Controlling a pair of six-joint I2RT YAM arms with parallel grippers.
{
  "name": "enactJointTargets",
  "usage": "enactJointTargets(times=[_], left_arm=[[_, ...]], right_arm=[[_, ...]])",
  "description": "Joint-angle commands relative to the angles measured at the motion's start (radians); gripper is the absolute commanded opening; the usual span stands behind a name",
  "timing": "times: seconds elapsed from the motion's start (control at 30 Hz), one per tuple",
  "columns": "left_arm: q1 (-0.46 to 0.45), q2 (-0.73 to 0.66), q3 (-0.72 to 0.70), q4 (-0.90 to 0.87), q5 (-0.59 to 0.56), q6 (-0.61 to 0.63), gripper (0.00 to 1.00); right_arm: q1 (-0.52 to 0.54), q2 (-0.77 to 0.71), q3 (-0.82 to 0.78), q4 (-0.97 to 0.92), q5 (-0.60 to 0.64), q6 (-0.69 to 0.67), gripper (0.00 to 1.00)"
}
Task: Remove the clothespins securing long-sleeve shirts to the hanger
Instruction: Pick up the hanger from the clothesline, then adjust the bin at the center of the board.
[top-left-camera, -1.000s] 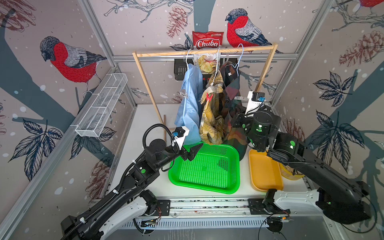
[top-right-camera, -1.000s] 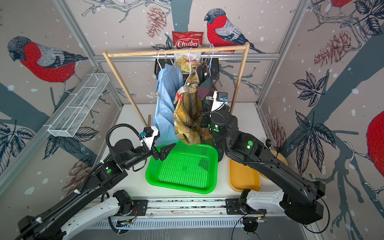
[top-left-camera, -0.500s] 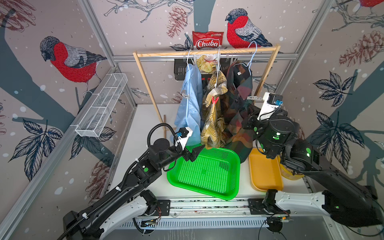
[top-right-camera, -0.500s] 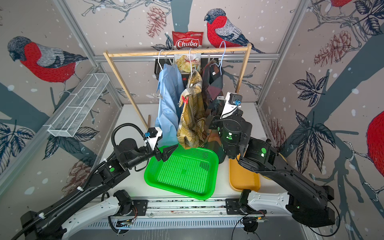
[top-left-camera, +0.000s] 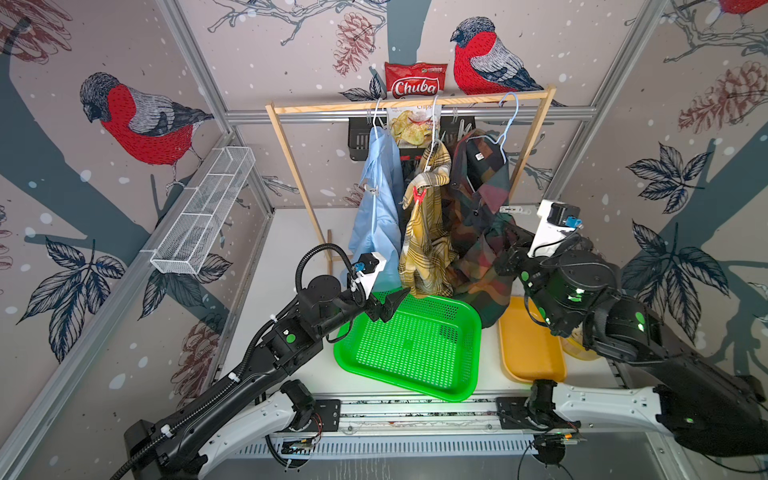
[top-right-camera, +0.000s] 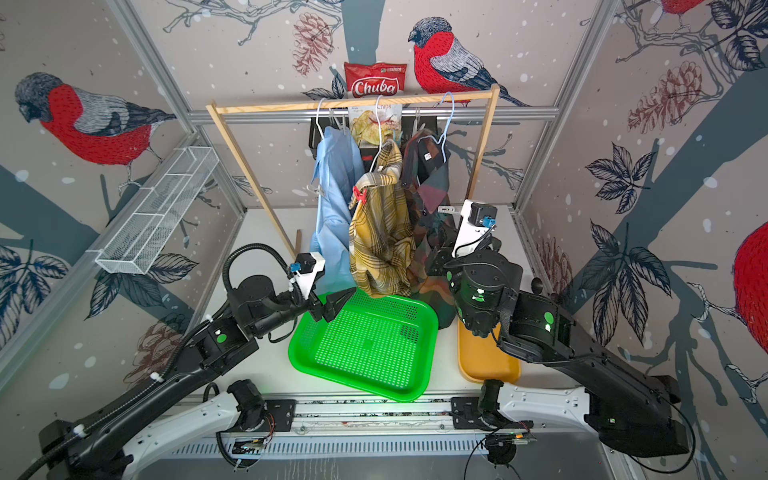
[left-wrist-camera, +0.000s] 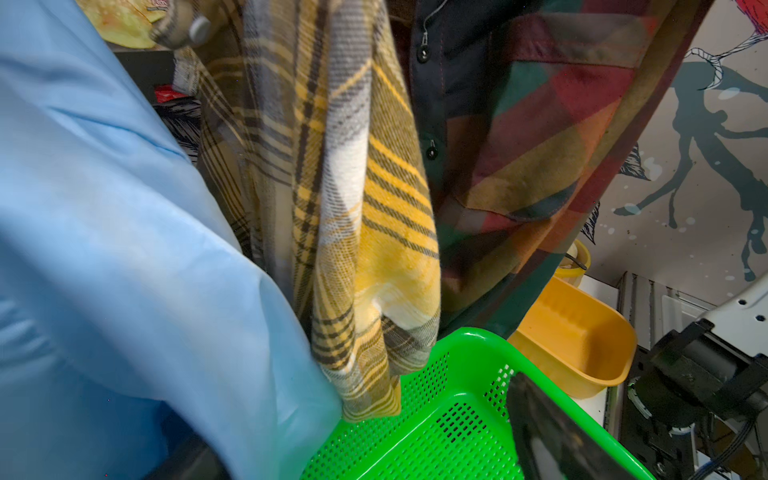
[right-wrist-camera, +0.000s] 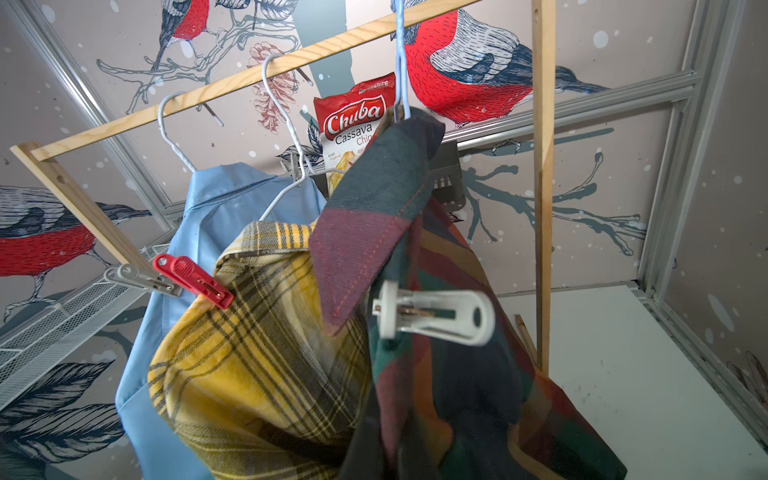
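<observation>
Left hand (top-left-camera: 388, 303) spread over green basket (top-left-camera: 415, 353), yellow plaid shirt (top-left-camera: 428, 249) hanging ahead

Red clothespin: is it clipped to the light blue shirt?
No, the red clothespin grips the shoulder of the yellow plaid shirt, beside the light blue shirt.

Two black arms (top-left-camera: 266, 365) with white lower links (top-left-camera: 602, 405), green dots (top-left-camera: 640, 321) and looping black cables (top-left-camera: 307, 254).
</observation>
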Motion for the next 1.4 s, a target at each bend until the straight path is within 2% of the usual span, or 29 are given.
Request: enactJointTargets(times=[0.0, 0.2, 0.37, 0.47, 0.63, 0.83, 0.93, 1.07, 1.23, 1.37], left_arm=[[-0.003, -0.032, 0.032, -0.04, -0.056, -0.002, 0.89], [-0.005, -0.073, 0.087, -0.182, -0.048, -0.001, 0.89], [-0.03, -0.056, 0.047, -0.236, 0.019, -0.063, 0.85], [-0.099, -0.051, -0.009, -0.202, 0.023, -0.113, 0.84], [-0.249, 0.065, -0.062, -0.154, -0.036, -0.182, 0.81], [-0.41, 0.329, -0.085, 0.028, -0.088, -0.307, 0.81], [-0.416, 0.477, -0.056, 0.134, -0.081, -0.347, 0.8], [-0.407, 0.665, 0.025, 0.189, -0.156, -0.361, 0.8], [-0.308, 0.796, 0.048, 0.288, -0.166, -0.43, 0.79], [-0.259, 0.878, 0.089, 0.306, -0.185, -0.424, 0.79]], right_arm=[[0.025, -0.022, 0.006, 0.008, 0.009, 0.021, 0.0], [0.048, -0.064, 0.015, 0.003, 0.016, 0.013, 0.0], [0.048, -0.069, 0.058, 0.02, 0.025, -0.028, 0.0], [0.049, -0.065, 0.071, 0.034, 0.035, -0.049, 0.0], [0.047, -0.072, 0.06, 0.057, 0.065, -0.066, 0.0], [0.046, -0.071, 0.063, 0.089, 0.086, -0.104, 0.0], [0.046, -0.072, 0.061, 0.106, 0.091, -0.12, 0.0], [0.045, -0.063, 0.068, 0.124, 0.109, -0.15, 0.0], [0.044, -0.061, 0.101, 0.147, 0.114, -0.184, 0.0], [0.045, -0.056, 0.146, 0.161, 0.103, -0.222, 0.0]])
